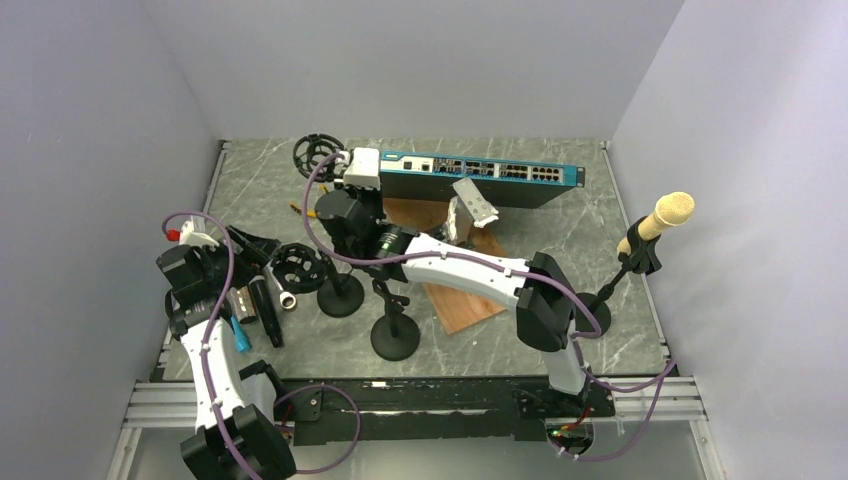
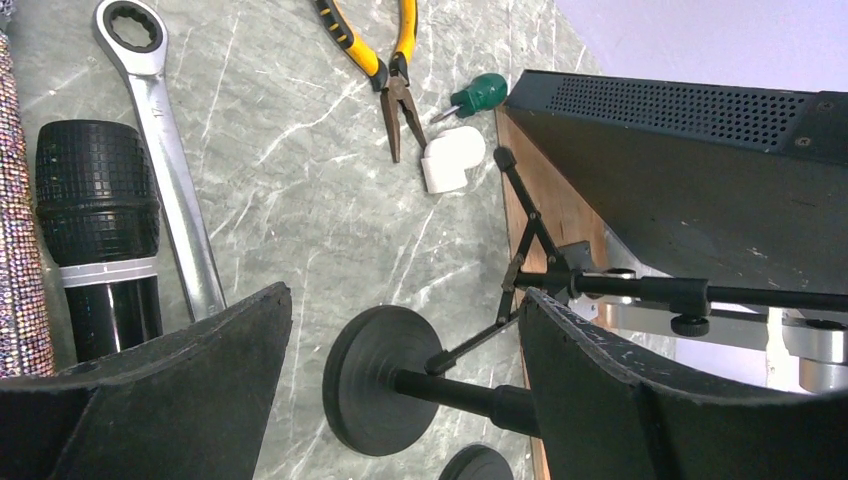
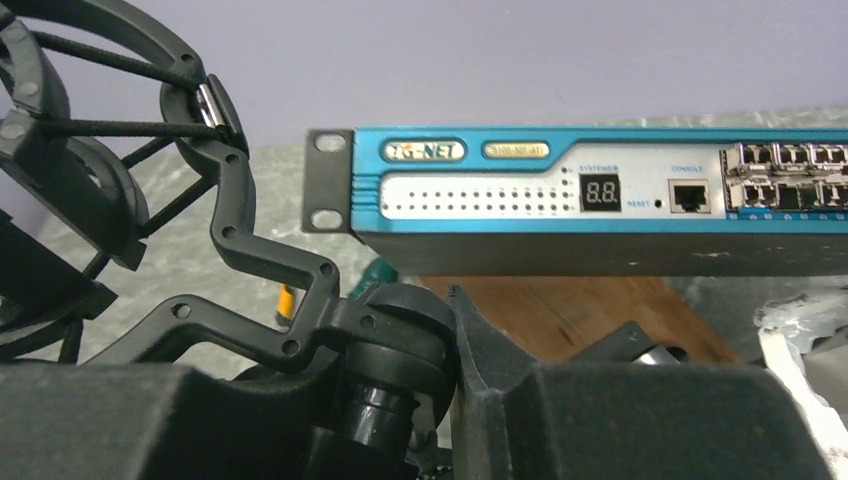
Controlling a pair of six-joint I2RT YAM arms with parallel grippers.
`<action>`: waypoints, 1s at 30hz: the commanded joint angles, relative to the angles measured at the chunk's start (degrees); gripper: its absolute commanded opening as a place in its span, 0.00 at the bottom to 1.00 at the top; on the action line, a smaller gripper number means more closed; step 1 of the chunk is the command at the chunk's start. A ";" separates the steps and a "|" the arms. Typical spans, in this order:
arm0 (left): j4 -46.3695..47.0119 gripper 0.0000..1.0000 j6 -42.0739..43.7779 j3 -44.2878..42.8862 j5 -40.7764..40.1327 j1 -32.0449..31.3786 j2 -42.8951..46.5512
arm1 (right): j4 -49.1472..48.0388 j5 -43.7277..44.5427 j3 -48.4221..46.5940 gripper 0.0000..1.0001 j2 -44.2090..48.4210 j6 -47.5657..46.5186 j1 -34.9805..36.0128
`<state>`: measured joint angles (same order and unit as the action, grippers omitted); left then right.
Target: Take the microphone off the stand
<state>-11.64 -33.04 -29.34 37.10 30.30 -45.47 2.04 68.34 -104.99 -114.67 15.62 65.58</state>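
Note:
A cream-headed microphone (image 1: 668, 213) sits tilted in the clip of a black stand (image 1: 622, 272) at the far right. No gripper is near it. A black microphone (image 1: 266, 312) lies flat on the table at the left, and it also shows in the left wrist view (image 2: 95, 220). My right gripper (image 1: 337, 187) is shut on the post (image 3: 395, 370) under an empty shock mount (image 3: 90, 150) at the back. My left gripper (image 1: 235, 270) is open and empty beside the lying microphone, its fingers (image 2: 200, 360) wide apart.
Two more round-based stands (image 1: 340, 297) (image 1: 395, 340) stand mid-table, one with a shock mount (image 1: 298, 265). A blue network switch (image 1: 480, 178) lies at the back, over a wooden board (image 1: 460, 305). A wrench (image 2: 170, 170), pliers (image 2: 385, 60) and a white fitting (image 2: 452, 160) lie at the left.

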 commanded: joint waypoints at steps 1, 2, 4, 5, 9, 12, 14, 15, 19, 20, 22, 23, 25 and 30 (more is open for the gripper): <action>0.90 0.87 1.79 -1.17 -1.52 -0.05 0.40 | -6.54 3.89 3.11 0.00 4.96 -2.96 0.16; 0.58 0.87 2.03 -1.37 -1.89 -0.07 0.35 | -7.12 3.97 4.49 0.00 5.25 -3.22 0.16; -0.35 0.88 2.18 -1.86 -2.78 -0.08 0.46 | -8.58 3.81 6.50 0.00 5.77 -3.50 0.16; -0.69 0.88 2.20 -2.21 -3.15 -0.07 0.57 | -8.79 3.48 7.23 0.00 6.04 -3.16 0.16; -1.22 0.89 1.80 -3.10 -3.56 -0.07 0.66 | -7.64 1.90 8.06 0.00 6.49 -0.79 0.19; -1.41 0.90 1.67 -4.10 -3.46 -0.11 0.71 | -6.50 1.66 7.43 0.00 5.69 -0.20 0.21; -2.32 0.90 2.02 -5.27 -3.61 -0.07 0.65 | -6.86 1.72 8.08 0.08 5.71 -0.34 0.13; -2.88 0.90 2.20 -6.04 -3.83 -0.07 0.77 | -7.18 1.79 8.69 0.08 5.91 -0.59 0.21; -5.79 0.99 2.58 -9.21 -5.81 -0.09 1.31 | -8.24 1.66 12.03 0.12 7.16 -0.98 -0.08; -6.11 0.99 2.43 -9.90 -6.35 -0.07 1.48 | -7.55 1.29 12.35 0.14 7.35 -0.50 -0.29; -5.73 1.00 1.47 -11.42 -6.42 -0.07 1.35 | -4.74 0.45 12.59 0.13 7.91 2.16 -0.72; -5.18 0.99 1.01 -12.12 -5.99 -0.07 1.10 | -3.46 -0.20 12.87 0.10 8.30 3.38 -1.00; -4.26 0.99 0.05 -13.28 -4.92 -0.08 0.41 | -2.32 -2.63 13.87 0.03 9.59 4.90 -1.66; -3.12 0.99 -0.61 -15.03 -3.37 -0.18 -0.46 | 0.31 -14.49 16.13 0.00 12.58 4.16 -3.56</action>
<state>-16.97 -32.69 -41.54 32.10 30.28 -45.50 -0.91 63.11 -89.93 -106.63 18.04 63.33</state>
